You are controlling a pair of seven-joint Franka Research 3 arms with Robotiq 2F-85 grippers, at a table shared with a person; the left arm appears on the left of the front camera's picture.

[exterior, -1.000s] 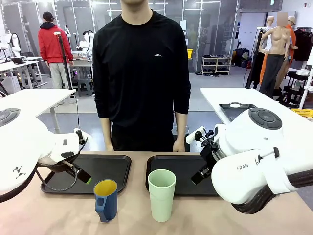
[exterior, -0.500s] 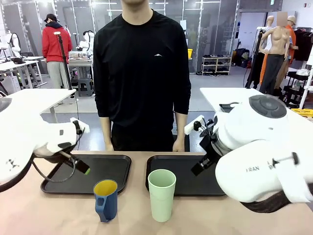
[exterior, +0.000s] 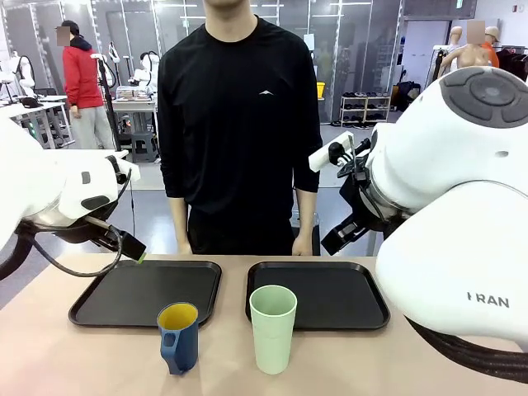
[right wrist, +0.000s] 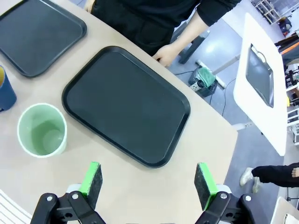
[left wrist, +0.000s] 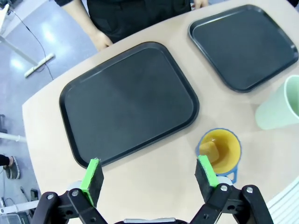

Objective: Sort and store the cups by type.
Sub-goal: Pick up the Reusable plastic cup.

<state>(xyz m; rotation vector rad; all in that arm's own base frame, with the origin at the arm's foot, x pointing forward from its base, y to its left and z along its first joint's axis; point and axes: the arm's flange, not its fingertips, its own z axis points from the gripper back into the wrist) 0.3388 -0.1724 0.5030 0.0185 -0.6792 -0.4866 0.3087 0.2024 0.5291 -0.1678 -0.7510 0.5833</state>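
Note:
Two cups stand on the table's near side in front of the trays. The dark blue mug (exterior: 178, 337) with a yellow inside is on the left, and the tall mint-green tumbler (exterior: 273, 328) is to its right. My left gripper (exterior: 132, 247) hangs open above the left tray's near-left corner. In the left wrist view the left gripper (left wrist: 149, 175) is high over the table, with the mug (left wrist: 219, 149) under its right finger and the tumbler (left wrist: 280, 105) at the edge. My right gripper (exterior: 334, 239) is raised and open; in the right wrist view the right gripper (right wrist: 148, 182) holds nothing, with the tumbler (right wrist: 42, 129) and mug (right wrist: 3, 91) far left.
Two black trays lie side by side, the left tray (exterior: 124, 293) and the right tray (exterior: 330, 293), both bare. A person in black (exterior: 239, 124) stands at the far edge, hands (right wrist: 166, 55) resting by the trays. The large white right arm (exterior: 462, 206) takes up the right side.
Both arms have risen, lifting their grippers higher above the trays. The cups and trays have not moved.

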